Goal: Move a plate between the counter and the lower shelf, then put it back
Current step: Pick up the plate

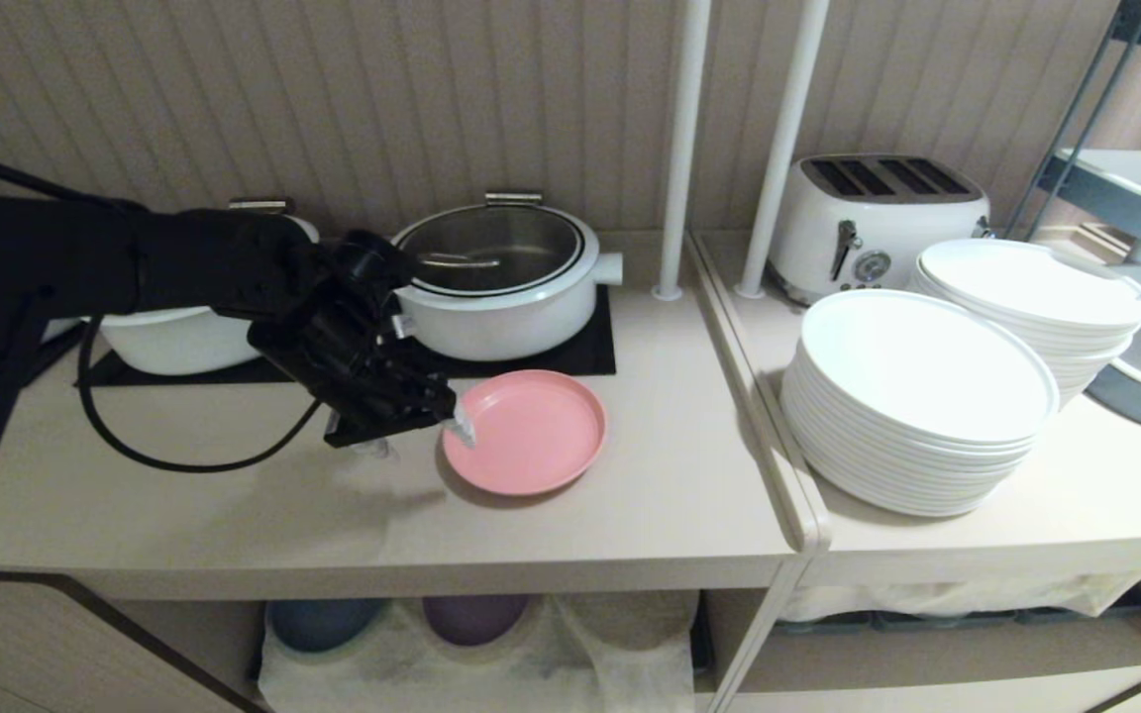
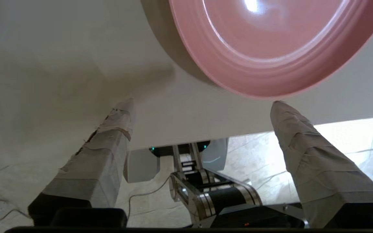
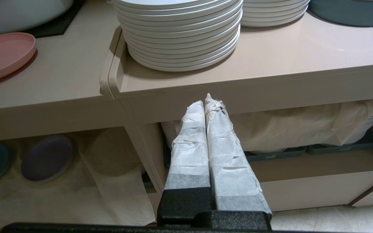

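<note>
1. Plate [image 1: 529, 431]: the small round matte pink plastic plate with a low raised rim lies flat on the long beige matte counter [image 1: 234, 495], in front of the black inset hob panel [image 1: 590, 352] and the white lidded pot [image 1: 501, 277] that stands on it.
2. Handling, as a judgement: it looks light and stiff, unlikely to break, but its smooth surface could slip between taped fingers. Lying flat, it offers little to pinch except the rim.
3. Best hold, I judge: the raised rim on the side facing the left gripper [image 2: 202, 106], one finger over the lip and one under, which may call for tipping or sliding the edge first.
4. Left gripper: its two tape-wrapped fingers [image 2: 303, 142] stand wide apart and have hold of nothing; one tip sits just beside the plate's near rim, the other over bare counter.
5. Right gripper [image 3: 207, 103]: parked low in front of the cabinet, fingers pressed together and empty.
6. Lower shelf [image 1: 630, 644]: beneath the counter, lined with white cloth, with a small blue plate [image 1: 323, 619] and a small purple plate [image 1: 476, 614] in it.
7. Further right: stacks of large white plates [image 1: 917, 396] and a white toaster [image 1: 878, 223] on the neighbouring counter.
</note>
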Controlling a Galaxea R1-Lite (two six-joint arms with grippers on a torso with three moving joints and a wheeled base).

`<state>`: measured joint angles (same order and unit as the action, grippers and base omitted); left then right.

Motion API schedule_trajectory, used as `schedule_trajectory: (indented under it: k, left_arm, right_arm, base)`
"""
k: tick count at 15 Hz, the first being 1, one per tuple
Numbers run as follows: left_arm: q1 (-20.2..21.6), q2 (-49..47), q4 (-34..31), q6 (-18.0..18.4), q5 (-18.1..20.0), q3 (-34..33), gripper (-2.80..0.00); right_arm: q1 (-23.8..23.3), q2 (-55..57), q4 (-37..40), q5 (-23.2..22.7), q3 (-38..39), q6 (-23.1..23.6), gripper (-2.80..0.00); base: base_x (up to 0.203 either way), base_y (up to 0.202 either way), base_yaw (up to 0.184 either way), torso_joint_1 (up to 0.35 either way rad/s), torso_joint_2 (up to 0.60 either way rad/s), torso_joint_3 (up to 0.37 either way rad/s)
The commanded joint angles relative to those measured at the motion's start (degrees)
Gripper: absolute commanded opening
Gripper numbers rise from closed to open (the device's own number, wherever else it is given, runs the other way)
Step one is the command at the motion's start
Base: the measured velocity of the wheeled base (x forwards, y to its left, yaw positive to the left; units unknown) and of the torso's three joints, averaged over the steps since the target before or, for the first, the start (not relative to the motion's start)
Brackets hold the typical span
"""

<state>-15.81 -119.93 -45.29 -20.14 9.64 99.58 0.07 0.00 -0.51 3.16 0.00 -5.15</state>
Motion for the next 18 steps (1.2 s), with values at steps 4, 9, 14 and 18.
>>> schedule_trajectory:
  k: [4,9,14,18]
  left_arm:
    - [0.7,-2.1,0.6,2.0,-1.1,0.0,0.00]
    - [1.3,-4.3,1.0,4.7,-3.5,0.3,0.00]
    - [0.4,-6.4,1.7,4.7,-3.5,3.8,0.00]
    - [-0.4,-8.4,1.6,4.6,-3.6,7.2,0.00]
  right_arm:
    - [0.0,0.0,0.0,0.0,0.0,0.0,-2.80]
    - [0.0,0.0,0.0,0.0,0.0,0.0,-2.80]
    - [0.0,0.0,0.0,0.0,0.0,0.0,-2.80]
    - [0.0,0.0,0.0,0.0,0.0,0.0,-2.80]
  base:
    - [0.000,0.000,0.000,0.000,0.00,0.000]
    - [0.000,0.000,0.000,0.000,0.00,0.000]
    - [0.000,0.000,0.000,0.000,0.00,0.000]
    - [0.000,0.000,0.000,0.000,0.00,0.000]
